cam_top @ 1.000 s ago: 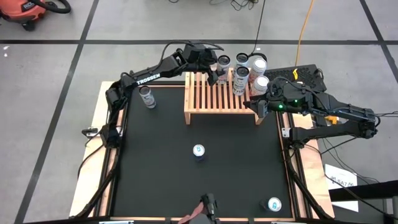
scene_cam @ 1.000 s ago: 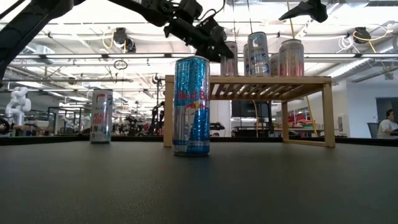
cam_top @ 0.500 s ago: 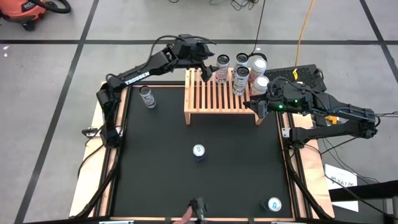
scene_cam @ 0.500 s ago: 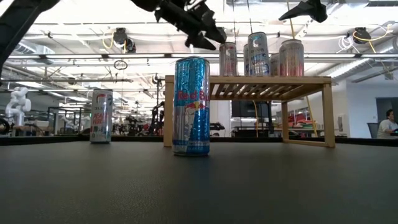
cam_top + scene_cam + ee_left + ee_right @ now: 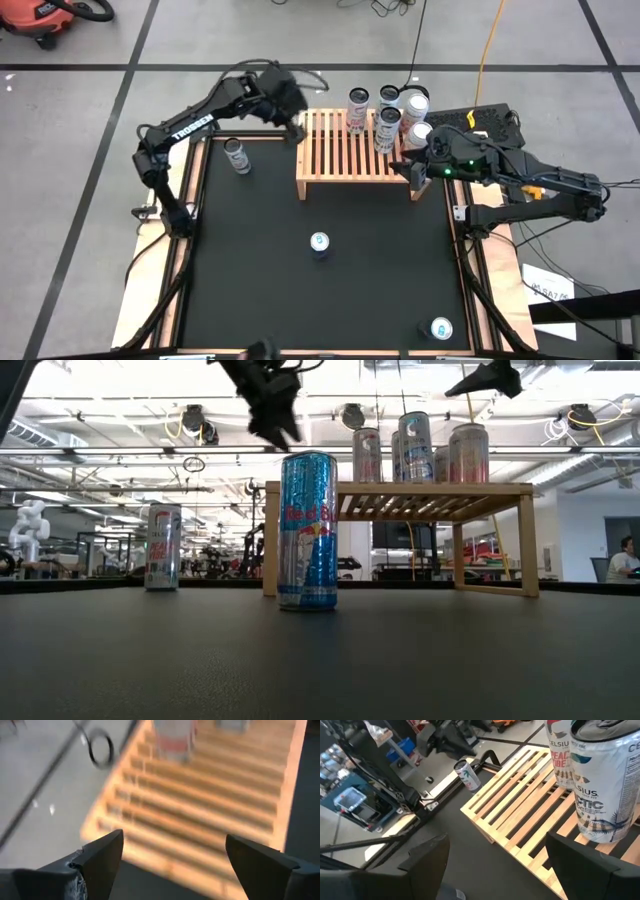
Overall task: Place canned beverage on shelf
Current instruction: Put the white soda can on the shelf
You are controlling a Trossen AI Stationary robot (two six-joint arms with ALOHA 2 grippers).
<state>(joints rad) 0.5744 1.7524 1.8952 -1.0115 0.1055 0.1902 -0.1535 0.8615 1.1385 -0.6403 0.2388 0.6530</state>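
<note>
While cans [image 5: 385,112] crowd shelf [image 5: 345,152], left end effector [image 5: 294,112] hovers open.

five cans stand on one light-wood slatted shelf [image 5: 352,152]. three more cans stand on the black mat: one white can [image 5: 237,156] left of the shelf, one blue red bull can [image 5: 319,244] mid-mat, one blue-topped can [image 5: 441,328] near the front right corner. eight cans total. two robot arms.
</note>
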